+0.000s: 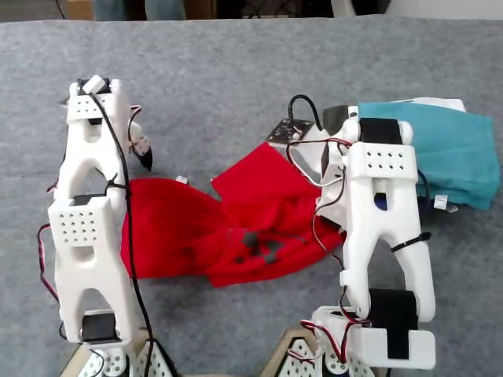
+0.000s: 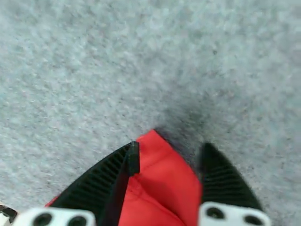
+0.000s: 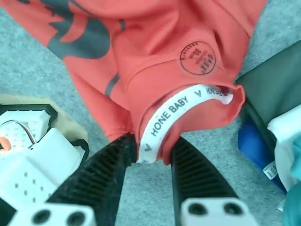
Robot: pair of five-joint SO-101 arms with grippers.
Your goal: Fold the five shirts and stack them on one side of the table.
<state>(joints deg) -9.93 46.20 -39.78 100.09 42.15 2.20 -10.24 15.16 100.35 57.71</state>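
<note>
A red shirt (image 1: 259,224) with a dark print lies crumpled and partly doubled over at the table's middle, between the two arms. My left gripper (image 1: 144,157) is at the shirt's left edge. In the left wrist view a red corner (image 2: 162,174) sits between the fingers, raised off the felt, and my left gripper (image 2: 170,146) is closing on it. My right gripper (image 3: 150,146) is part open around the shirt's collar (image 3: 188,106), at the white neck label. In the high view the right arm (image 1: 381,212) covers that end of the shirt.
A pile of folded shirts with a teal one (image 1: 448,149) on top lies at the right edge, partly under the right arm. Its dark green (image 3: 273,89) and blue (image 3: 251,141) layers are next to the collar. Grey felt (image 1: 236,71) stretches bare behind.
</note>
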